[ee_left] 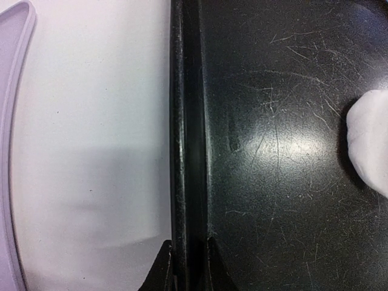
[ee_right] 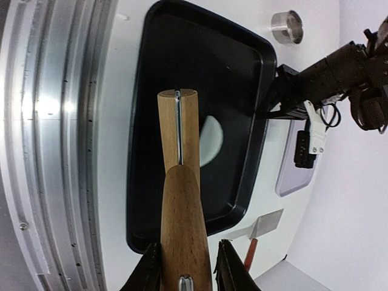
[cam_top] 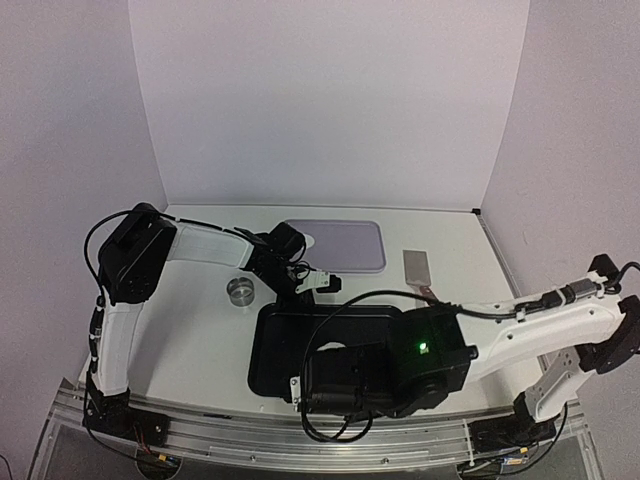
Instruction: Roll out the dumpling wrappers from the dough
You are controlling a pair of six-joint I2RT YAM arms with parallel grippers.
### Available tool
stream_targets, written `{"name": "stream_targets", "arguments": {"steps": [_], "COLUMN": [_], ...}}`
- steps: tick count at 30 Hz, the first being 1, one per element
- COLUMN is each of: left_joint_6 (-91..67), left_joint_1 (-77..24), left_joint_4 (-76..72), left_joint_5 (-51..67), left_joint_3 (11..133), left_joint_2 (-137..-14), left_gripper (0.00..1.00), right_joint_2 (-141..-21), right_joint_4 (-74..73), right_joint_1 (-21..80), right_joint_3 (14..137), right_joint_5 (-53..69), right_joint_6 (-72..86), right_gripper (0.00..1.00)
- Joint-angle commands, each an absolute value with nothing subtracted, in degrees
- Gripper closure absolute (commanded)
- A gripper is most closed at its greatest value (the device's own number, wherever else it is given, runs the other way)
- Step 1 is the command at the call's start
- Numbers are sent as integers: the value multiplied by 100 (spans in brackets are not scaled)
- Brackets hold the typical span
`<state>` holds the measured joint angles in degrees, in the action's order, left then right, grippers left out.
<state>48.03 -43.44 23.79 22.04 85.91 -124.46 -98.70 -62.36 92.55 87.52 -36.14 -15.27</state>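
Currently left jaws are clamped on the black tray [ee_left: 188,121], one finger either side of its upper rim in the top view; right jaws are closed around a wooden rolling pin [ee_right: 179,182] that runs up over the tray in the right wrist view. Dough [ee_right: 211,138] lies on the tray floor mid-frame there, partly hidden behind the pin. Out on the worktop [cam_top: 200,330]: metal ring [cam_top: 240,290] left of the tray, purple tray [cam_top: 345,245] above it, spatula [cam_top: 418,268] upper right.
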Motion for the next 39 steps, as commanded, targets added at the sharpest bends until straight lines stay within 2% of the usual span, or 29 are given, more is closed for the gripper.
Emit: {"name": "stream_targets", "arguments": {"steps": [1,6,14,22,32,39], "left_joint_6": [5385,5381,5360,5372,5361,5479], "left_joint_1": [-4263,-4263,-4263,-4263,-4258,-4254], "left_joint_4": [2161,2264,2311,2388,2399,2389], "left_joint_5": [1397,1375,1364,1406,1465,1451], "left_joint_3": [8767,8796,8813,8960,9010,8973], "left_joint_2": [-12506,-12523,-12655,-12774,-12806,-12794], "left_gripper": [100,100,100,100,100,100], "right_joint_2": [-9731,-9744,-10009,-10230,-10594,-9985], "right_joint_4": [-6148,-5285,-4742,-4239,-4210,-4583], "right_joint_1": [8701,8134,7914,7704,7620,7975], "right_joint_3": [8724,8300,7755,7185,7102,6279], "right_joint_5": [-3498,-2947,-2339,-1912,-1629,-1610], "right_joint_6": [-3245,-4360,-4839,-4610,-4282,-3448], "right_gripper": [100,100,100,100,100,100]}}
